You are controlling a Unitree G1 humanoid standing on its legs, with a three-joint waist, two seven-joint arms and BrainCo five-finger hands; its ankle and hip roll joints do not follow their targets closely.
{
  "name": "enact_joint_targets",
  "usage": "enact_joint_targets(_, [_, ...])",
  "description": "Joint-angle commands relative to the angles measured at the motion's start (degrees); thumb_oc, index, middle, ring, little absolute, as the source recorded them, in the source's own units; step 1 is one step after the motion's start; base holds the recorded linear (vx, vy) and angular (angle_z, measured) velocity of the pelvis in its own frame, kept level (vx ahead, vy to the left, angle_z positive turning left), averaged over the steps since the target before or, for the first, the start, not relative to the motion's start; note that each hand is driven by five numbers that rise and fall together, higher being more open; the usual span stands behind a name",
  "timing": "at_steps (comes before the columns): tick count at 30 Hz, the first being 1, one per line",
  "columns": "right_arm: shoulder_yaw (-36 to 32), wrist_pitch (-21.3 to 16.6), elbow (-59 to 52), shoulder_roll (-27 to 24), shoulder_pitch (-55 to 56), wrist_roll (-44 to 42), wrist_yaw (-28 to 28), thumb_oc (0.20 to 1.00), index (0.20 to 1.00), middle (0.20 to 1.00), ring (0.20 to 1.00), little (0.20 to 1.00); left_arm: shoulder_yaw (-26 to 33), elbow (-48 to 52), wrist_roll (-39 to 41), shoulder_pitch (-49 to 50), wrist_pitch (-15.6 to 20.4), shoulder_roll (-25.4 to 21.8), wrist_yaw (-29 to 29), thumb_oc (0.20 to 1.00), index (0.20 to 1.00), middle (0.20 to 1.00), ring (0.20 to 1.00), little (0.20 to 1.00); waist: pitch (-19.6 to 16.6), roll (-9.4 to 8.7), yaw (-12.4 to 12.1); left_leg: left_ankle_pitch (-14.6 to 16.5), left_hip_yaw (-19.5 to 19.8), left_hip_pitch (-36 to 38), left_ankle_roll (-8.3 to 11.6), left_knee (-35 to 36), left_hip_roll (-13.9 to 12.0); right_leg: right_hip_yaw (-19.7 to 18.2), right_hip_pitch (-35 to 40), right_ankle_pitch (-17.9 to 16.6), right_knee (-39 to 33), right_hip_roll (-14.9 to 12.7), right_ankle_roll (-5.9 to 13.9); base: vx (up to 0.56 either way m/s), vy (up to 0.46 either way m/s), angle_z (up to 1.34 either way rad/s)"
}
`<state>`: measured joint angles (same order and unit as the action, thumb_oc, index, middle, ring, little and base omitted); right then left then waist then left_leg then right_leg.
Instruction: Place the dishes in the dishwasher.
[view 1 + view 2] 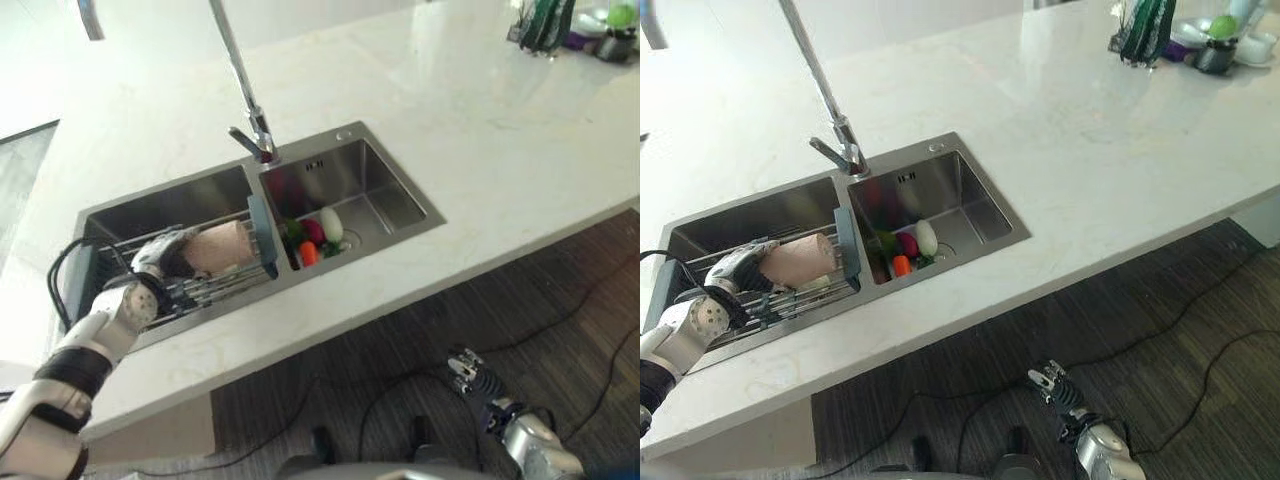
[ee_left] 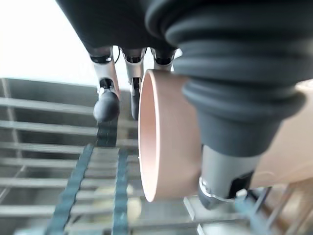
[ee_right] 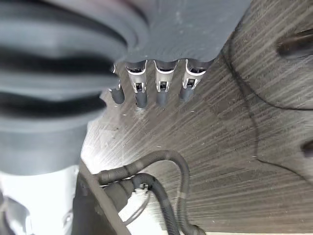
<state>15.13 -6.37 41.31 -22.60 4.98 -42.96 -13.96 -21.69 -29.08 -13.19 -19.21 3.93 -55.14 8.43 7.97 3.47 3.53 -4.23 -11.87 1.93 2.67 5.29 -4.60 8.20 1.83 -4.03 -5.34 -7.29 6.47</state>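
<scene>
A pink cup point(image 1: 222, 245) lies on its side in a wire rack point(image 1: 215, 285) that sits in the left basin of the steel double sink point(image 1: 395, 200). My left hand point(image 1: 160, 258) is at the cup's open end. In the left wrist view its fingers point(image 2: 106, 103) reach behind the cup while the thumb point(image 2: 225, 176) presses the opposite outer wall, gripping the body near the rim. My right hand point(image 1: 478, 385) hangs low over the dark floor, its fingers point(image 3: 161, 88) relaxed and holding nothing.
A tall faucet point(image 1: 245, 90) rises behind the divider between the basins. The right basin holds a white egg-shaped item point(image 1: 331, 224) and red and orange pieces point(image 1: 308, 250). Dark green utensils point(image 1: 545, 25) and small dishes stand on the white countertop point(image 1: 480, 130) at the far right.
</scene>
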Motion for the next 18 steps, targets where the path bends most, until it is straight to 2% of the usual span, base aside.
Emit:
enact_joint_targets(1, [0.3, -4.4, 0.4, 2.7, -0.5, -2.2, -0.9, 1.000, 1.000, 1.000, 1.000, 1.000, 8.4, 0.6, 4.0, -3.5, 2.7, -1.0, 9.6, 0.200, 0.200, 0.200, 0.200, 0.200, -0.2, -1.26, -2.0, 4.6, 4.1, 1.9, 1.53, -0.3, -1.1, 2.8, -1.5, -2.5, 1.0, -8.1, 7.38, 0.04, -0.136, 0.16])
enact_joint_targets(4, [0.4, -5.5, 1.2, 4.9, 0.4, -3.2, 0.2, 1.000, 1.000, 1.000, 1.000, 1.000, 11.4, 3.5, 0.4, -1.8, 4.6, -0.8, 14.9, 0.200, 0.200, 0.200, 0.200, 0.200, -1.1, -1.71, -3.0, 4.9, 4.6, 2.2, 1.49, -0.4, -1.1, 3.5, -0.4, -2.0, 1.0, -8.1, 7.42, 0.02, -0.098, 0.18])
enact_joint_targets(7, [0.1, -6.5, 3.1, 6.7, 0.8, -4.0, 0.1, 1.000, 1.000, 1.000, 1.000, 1.000, 14.5, 5.7, 0.3, -1.0, 5.5, -1.8, 19.5, 0.200, 0.200, 0.200, 0.200, 0.200, -1.8, -1.80, -4.0, 5.2, 5.4, 2.6, 1.40, -0.5, -1.0, 4.3, 0.5, -1.5, 1.1, -8.2, 7.45, 0.04, -0.087, 0.14])
enact_joint_targets(10, [-0.3, -7.0, 4.8, 8.1, 1.1, -3.5, -0.9, 1.000, 1.000, 1.000, 1.000, 1.000, 18.0, 8.9, -2.1, 0.9, 5.6, -2.6, 22.0, 0.200, 0.200, 0.200, 0.200, 0.200, -2.3, -1.70, -5.3, 5.4, 6.4, 3.1, 1.29, -0.8, -1.2, 5.0, 1.4, -0.6, 1.9, -8.0, 7.16, 0.04, -0.103, 0.10])
enact_joint_targets(13, [-0.3, -6.8, 5.7, 8.8, 0.9, -1.9, -1.3, 1.000, 1.000, 1.000, 1.000, 1.000, 22.2, 15.3, -5.1, 4.5, 3.3, -2.6, 21.1, 0.200, 0.200, 0.200, 0.200, 0.200, -2.5, -1.57, -7.2, 5.4, 7.2, 2.9, 1.83, -2.0, -2.0, 5.8, 2.3, 0.8, 2.7, -7.6, 6.36, 0.02, -0.166, 0.24])
enact_joint_targets(15, [0.1, -6.1, 8.1, 8.4, -0.8, -0.5, -1.5, 1.000, 1.000, 1.000, 1.000, 1.000, 26.7, 21.5, -6.7, 9.2, 0.2, -3.2, 22.2, 0.200, 0.200, 0.200, 0.200, 0.200, -2.6, -1.39, -10.0, 5.2, 9.0, 2.2, 2.94, -3.5, -3.4, 6.8, 4.0, 2.1, 2.3, -6.2, 4.90, -0.01, -0.338, 0.31])
enact_joint_targets(18, [0.7, -5.6, 10.9, 7.8, -2.5, 1.3, -1.8, 1.000, 1.000, 1.000, 1.000, 1.000, 32.4, 24.1, -7.1, 14.4, 1.2, -4.1, 24.9, 0.200, 0.200, 0.200, 0.200, 0.200, -2.8, -1.43, -12.6, 4.6, 10.6, 1.9, 3.94, -4.1, -4.5, 7.9, 5.3, 3.5, 2.1, -4.3, 3.13, -0.01, -0.324, 0.43])
